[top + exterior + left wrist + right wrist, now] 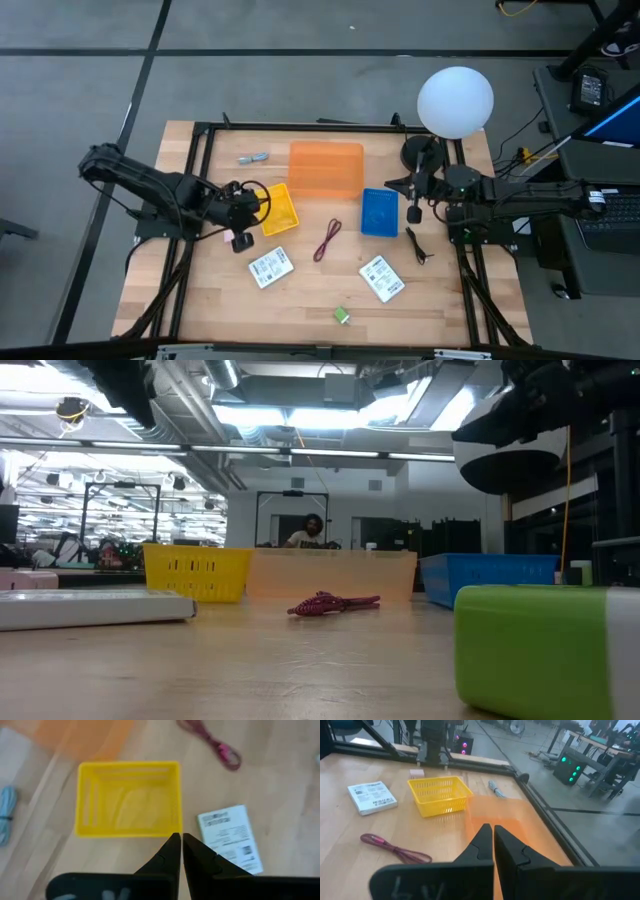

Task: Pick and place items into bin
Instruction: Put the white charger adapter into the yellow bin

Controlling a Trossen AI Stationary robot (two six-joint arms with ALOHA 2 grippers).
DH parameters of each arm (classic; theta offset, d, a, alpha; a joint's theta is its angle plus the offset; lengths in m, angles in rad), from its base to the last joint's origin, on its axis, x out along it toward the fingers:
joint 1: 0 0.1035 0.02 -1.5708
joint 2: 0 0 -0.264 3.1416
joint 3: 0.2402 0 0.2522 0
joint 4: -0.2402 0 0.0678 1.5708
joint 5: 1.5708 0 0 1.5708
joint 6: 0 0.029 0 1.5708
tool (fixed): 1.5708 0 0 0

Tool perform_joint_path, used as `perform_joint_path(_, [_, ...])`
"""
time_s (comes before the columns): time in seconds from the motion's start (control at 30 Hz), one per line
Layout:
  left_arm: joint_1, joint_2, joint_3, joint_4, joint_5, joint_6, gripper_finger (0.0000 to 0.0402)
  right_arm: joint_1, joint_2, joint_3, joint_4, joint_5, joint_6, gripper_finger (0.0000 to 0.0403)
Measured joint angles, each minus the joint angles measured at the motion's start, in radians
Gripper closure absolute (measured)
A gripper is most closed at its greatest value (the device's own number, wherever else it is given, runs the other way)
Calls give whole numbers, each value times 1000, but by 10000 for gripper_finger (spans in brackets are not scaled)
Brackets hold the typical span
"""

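My left gripper (179, 842) is shut and holds nothing; it hovers over the wood between the yellow bin (127, 800) and a white labelled packet (230, 837). My right gripper (492, 832) is also shut and holds nothing, and hangs near the blue bin (379, 211). Lying flat on the table are the two packets (270, 267) (381, 278), the dark red looped cord (328, 240), a pink block (241, 240), a green block (342, 316), a grey-blue piece (254, 158) and a thin black piece (418, 245).
The yellow bin (279, 208), orange bin (326, 168) and blue bin stand in a row at mid-table. A white globe (455, 100) on a dark stand sits at the far right corner. Black frame rails (300, 127) border the table. Bare wood lies along the near edge.
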Motion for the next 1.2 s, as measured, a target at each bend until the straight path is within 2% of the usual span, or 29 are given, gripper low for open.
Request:
perform_joint_path(0.17, [0, 21, 0, -64, -31, -8, 348, 0, 0, 0, 44, -1, -22, 402])
perform_joint_path(0.43, [0, 49, 0, -74, -51, -48, 268, 0, 0, 0, 49, -1, -22, 402])
perform_joint_path(0.7, [-5, 84, 0, -74, -17, -49, 203, 0, 0, 0, 48, -1, -18, 402])
perform_joint_path(0.8, [-20, 90, 0, -75, 26, -49, 190, 0, 0, 0, 47, -1, -18, 402])
perform_joint_path(0.93, [-51, 90, 0, -105, 26, -69, 183, 0, 0, 0, 43, -1, 9, 402])
perform_joint_path(1.2, [-140, 90, -50, -208, -24, -274, 182, 0, 0, 0, 3, -1, 37, 403])
